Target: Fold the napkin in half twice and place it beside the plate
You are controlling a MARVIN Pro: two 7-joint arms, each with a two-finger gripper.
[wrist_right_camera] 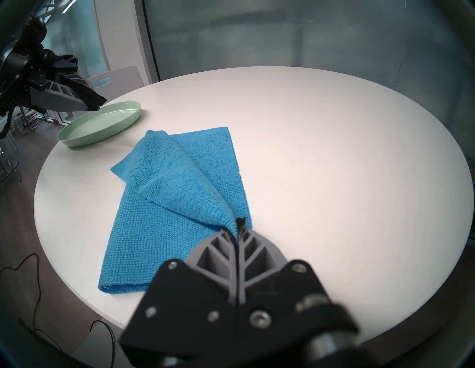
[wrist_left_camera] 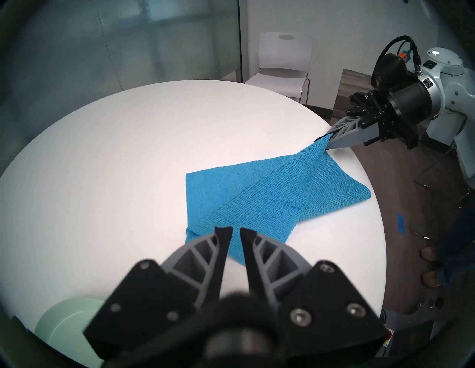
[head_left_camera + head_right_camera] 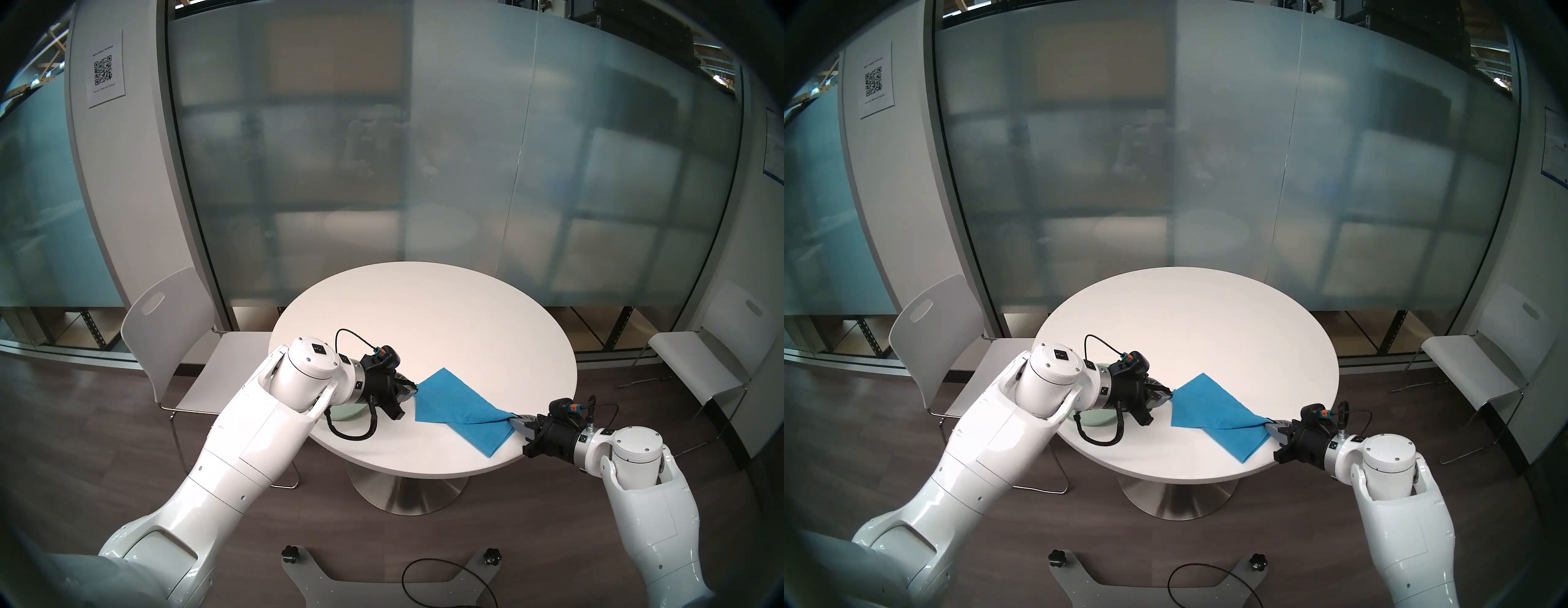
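Left of the napkin sits the plate, with the left gripper hanging at the napkin's left edge, jaws a narrow gap apart and empty. The napkin lies towards the table's front edge, folded once. On the napkin's right, the right gripper pinches one corner; dragged alone, the layers could skew.
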